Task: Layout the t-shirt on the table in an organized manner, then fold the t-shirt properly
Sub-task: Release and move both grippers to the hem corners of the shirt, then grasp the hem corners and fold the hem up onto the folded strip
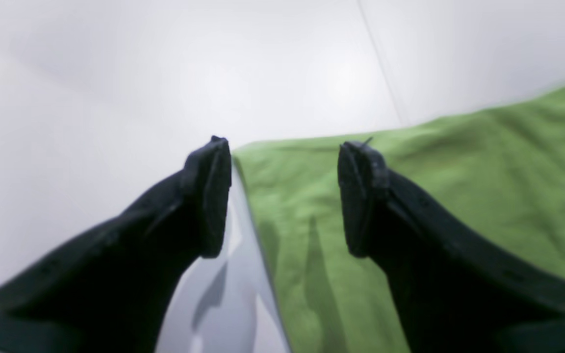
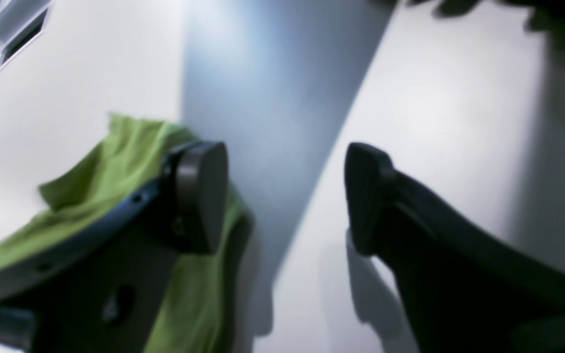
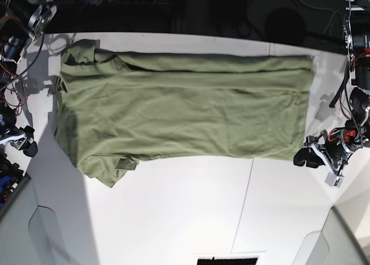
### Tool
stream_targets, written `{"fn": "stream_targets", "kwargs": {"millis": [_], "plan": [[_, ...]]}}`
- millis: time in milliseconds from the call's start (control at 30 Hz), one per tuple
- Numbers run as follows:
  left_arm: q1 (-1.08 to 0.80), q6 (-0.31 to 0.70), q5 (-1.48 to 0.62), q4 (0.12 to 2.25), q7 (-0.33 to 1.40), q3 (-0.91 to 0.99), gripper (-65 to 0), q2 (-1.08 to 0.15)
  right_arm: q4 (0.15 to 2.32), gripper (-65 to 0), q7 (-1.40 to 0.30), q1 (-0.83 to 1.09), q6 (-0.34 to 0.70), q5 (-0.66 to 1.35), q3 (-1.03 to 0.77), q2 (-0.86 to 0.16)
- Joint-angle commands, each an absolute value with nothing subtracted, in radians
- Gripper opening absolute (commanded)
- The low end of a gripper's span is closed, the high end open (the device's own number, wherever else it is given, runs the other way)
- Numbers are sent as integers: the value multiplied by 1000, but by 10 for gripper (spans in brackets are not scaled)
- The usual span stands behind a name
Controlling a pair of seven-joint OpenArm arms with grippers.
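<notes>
both grippers, left [image 3: 304, 156] at the frame's right edge and right [image 3: 28, 146] at its left, are moving in with jaws apart and empty, flanking the t-shirt [image 3: 185, 117] lying spread across the table [image 3: 173, 213], seemingly to take hold of it for folding.
</notes>
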State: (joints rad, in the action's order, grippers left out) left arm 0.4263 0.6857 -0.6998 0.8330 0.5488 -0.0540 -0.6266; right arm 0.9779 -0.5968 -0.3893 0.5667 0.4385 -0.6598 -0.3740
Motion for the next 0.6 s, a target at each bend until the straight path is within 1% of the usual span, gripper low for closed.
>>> {"fn": "stream_targets", "kwargs": {"millis": [0, 100, 200, 400, 567], "plan": [[472, 693, -712, 800, 522, -49, -280, -642, 947, -279, -565, -439, 569, 422, -643, -388], [529, 693, -712, 675, 505, -49, -280, -628, 799, -279, -490, -508, 548, 340, -573, -387], [546, 693, -689, 619, 505, -49, -280, -609, 710, -279, -429, -524, 546, 318, -496, -386], [545, 693, -661, 604, 513, -49, -280, -570, 690, -279, -421, -523, 551, 334, -383, -356], [546, 693, -661, 605, 517, -49, -280, -562, 692, -279, -422, -523, 574, 345, -352, -327]]}}
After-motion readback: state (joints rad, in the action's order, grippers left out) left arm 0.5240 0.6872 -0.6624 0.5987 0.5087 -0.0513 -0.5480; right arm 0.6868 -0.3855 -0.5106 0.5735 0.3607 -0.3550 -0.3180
